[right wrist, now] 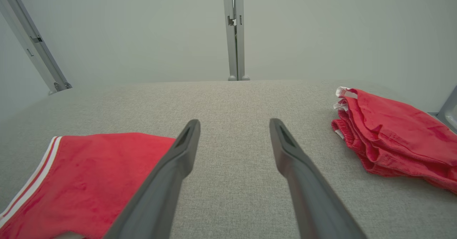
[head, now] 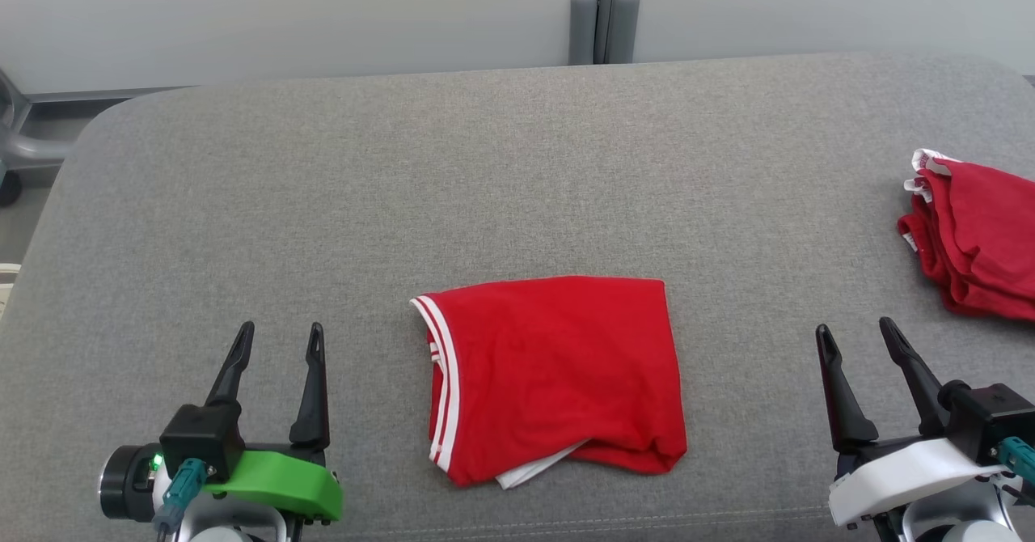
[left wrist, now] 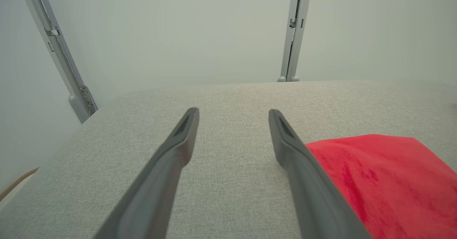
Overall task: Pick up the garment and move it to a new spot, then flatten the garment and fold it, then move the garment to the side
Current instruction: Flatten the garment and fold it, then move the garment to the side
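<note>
Nearest in the head view, the left hand (head: 280, 330), under a green cover, sits to the garment's left, and the right hand (head: 855, 328), under a white cover, sits to its right. Both stand wide open and hold nothing. Each is well apart from the cloth, with grey fabric beneath its tips.

Between them lies the garment (head: 558, 372), red and folded into a rough rectangle, flat on the worktop (head: 517, 170) close to its near edge. The head view gives it whole: two white stripes run down its left side, and a white strip (head: 538, 467) pokes out from under its near edge. The left wrist view catches a plain red stretch of it, just beside and partly behind that hand's right finger (left wrist: 314, 196). The right wrist view takes in the striped side instead, low on its left.

Farther back and well to the garment's right, a second red heap (head: 982, 235) lies crumpled in layers with white trim at its far corner. The head view cuts it off at the frame's edge, while the right wrist view shows its stacked folds from the side.

Beyond the garment, grey fabric runs to the worktop's rounded far edge. Behind that stands a pale wall (head: 323, 8) with a grey post (head: 602, 16) almost straight behind the garment. The left wrist view adds a slanted grey rail (left wrist: 53, 42) off to the garment's left.
</note>
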`<state>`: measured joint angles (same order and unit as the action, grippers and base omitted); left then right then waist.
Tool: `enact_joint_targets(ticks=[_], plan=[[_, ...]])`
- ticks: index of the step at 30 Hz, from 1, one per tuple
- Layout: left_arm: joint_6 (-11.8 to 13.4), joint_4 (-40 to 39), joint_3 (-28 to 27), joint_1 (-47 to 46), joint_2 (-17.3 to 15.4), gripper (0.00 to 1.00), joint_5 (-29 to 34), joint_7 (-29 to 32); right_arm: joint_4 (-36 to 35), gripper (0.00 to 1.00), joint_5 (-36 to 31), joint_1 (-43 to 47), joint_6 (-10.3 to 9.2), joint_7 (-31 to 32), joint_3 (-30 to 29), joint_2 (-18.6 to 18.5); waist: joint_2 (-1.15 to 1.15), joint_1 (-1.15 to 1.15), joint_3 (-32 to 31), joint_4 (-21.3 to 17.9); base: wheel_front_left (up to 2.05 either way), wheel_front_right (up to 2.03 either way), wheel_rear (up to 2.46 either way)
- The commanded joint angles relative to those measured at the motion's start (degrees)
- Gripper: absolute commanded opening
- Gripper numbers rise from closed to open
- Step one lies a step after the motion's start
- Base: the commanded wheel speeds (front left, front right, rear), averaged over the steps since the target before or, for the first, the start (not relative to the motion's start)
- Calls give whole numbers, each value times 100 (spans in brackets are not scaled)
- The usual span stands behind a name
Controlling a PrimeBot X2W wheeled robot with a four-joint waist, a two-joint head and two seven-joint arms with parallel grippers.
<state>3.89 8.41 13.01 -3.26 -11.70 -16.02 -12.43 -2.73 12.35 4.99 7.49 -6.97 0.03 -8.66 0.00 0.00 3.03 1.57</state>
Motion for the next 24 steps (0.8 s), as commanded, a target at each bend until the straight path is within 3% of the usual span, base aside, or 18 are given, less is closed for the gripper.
enact_joint_targets(ticks=[1, 6, 13, 24], plan=[[34, 16, -1, -71, -48, 100, -20, -27, 5, 100, -45, 22, -1, 9, -2, 0, 0, 0, 7, 4, 0, 0, 0], [26, 37, 42, -116, -37, 100, -32, -34, 54, 100, -133, 61, -1, 100, 13, -62, 0, 0, 13, 92, 0, 0, 0], [42, 6, 112, -213, 21, 100, -32, -5, 374, 100, -128, -36, -1, 334, 199, -145, 0, 0, 202, 506, 0, 0, 0], [-15, 122, 213, -453, 211, 100, -91, -146, 1563, 100, 139, -789, -2, 303, 971, -396, 0, 0, 767, 1274, 0, 0, 0]])
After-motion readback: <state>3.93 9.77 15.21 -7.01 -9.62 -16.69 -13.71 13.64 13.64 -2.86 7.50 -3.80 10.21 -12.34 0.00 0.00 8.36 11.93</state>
